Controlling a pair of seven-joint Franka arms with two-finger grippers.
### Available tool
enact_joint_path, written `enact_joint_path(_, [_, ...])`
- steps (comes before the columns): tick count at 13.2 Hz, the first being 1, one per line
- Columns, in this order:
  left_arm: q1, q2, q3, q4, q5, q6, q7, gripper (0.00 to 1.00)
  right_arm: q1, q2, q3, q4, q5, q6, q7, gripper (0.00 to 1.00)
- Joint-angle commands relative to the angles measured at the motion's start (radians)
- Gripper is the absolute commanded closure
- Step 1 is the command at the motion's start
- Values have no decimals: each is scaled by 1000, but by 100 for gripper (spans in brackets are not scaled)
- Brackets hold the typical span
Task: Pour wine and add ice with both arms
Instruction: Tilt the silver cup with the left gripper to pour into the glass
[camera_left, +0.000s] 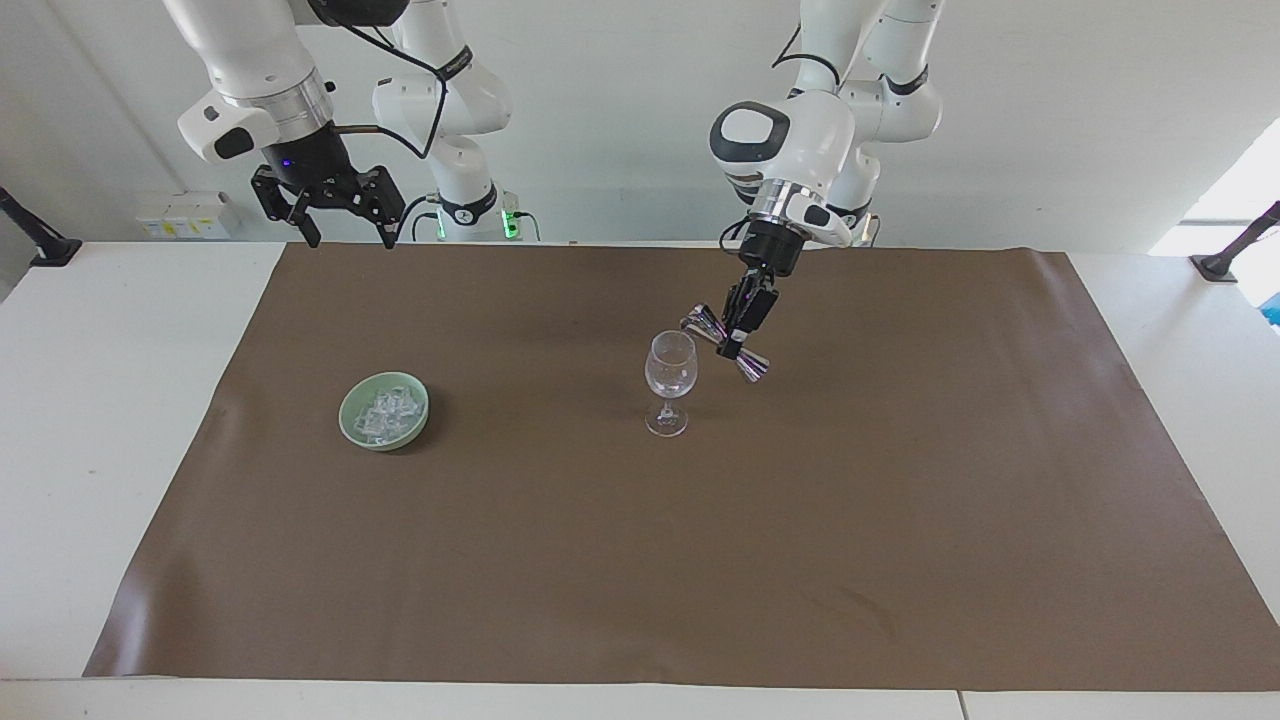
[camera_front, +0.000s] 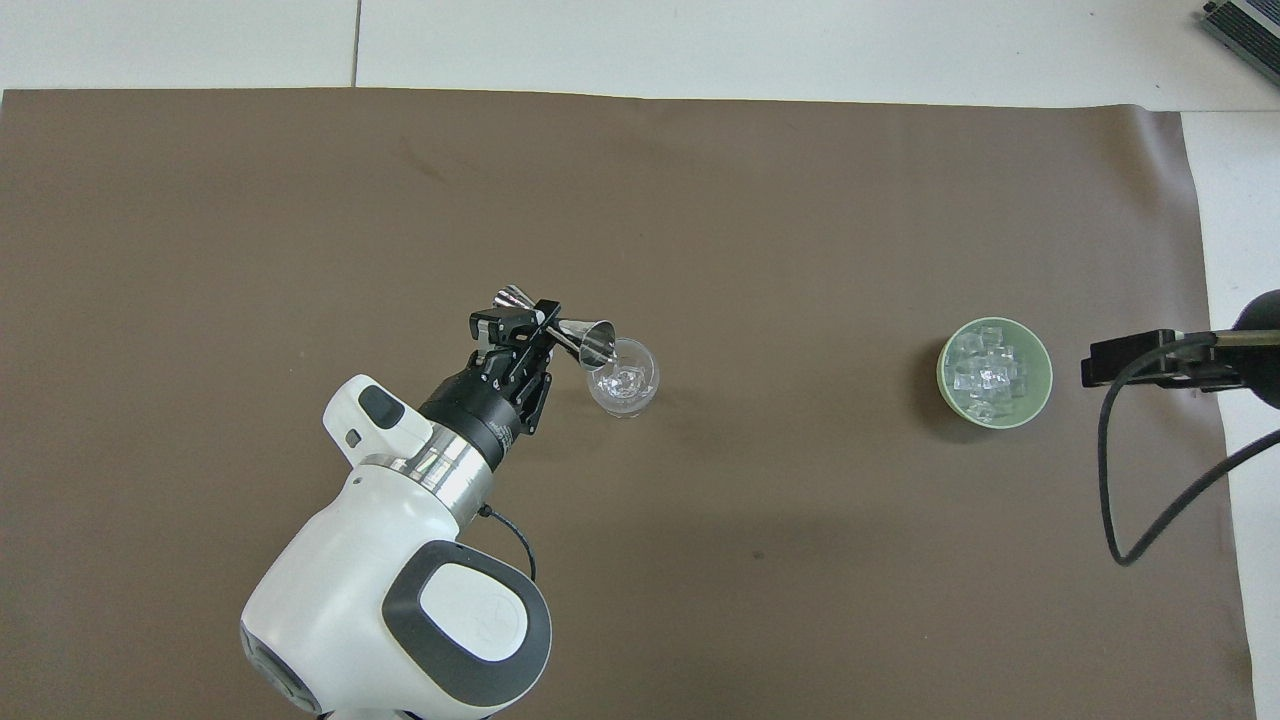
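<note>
Steel jigger (camera_left: 727, 342), clamped in the left gripper (camera_left: 738, 338), tips over the wine glass (camera_left: 669, 378), so pouring seems underway; ice (camera_left: 383, 414) sits untouched in its bowl (camera_left: 352, 425), while the waiting right gripper (camera_left: 345, 236) hangs spread and empty above the table's edge.

- Facing view: high, across the table, looking at both arms' bases (upper frame)
- Overhead view: steeply down; both share the brown mat (camera_left: 640, 560)
</note>
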Motion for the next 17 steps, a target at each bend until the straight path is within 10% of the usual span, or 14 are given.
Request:
enact_joint_path(1, [-10,22,-8,8,11,48,32,100,-1,-23,1,-21,-5,-11,-14,0])
enact_joint_path(17, [-27,86,-36,76,12,152,216,100,-1,-23,1,-21,-5,-11,-14,0])
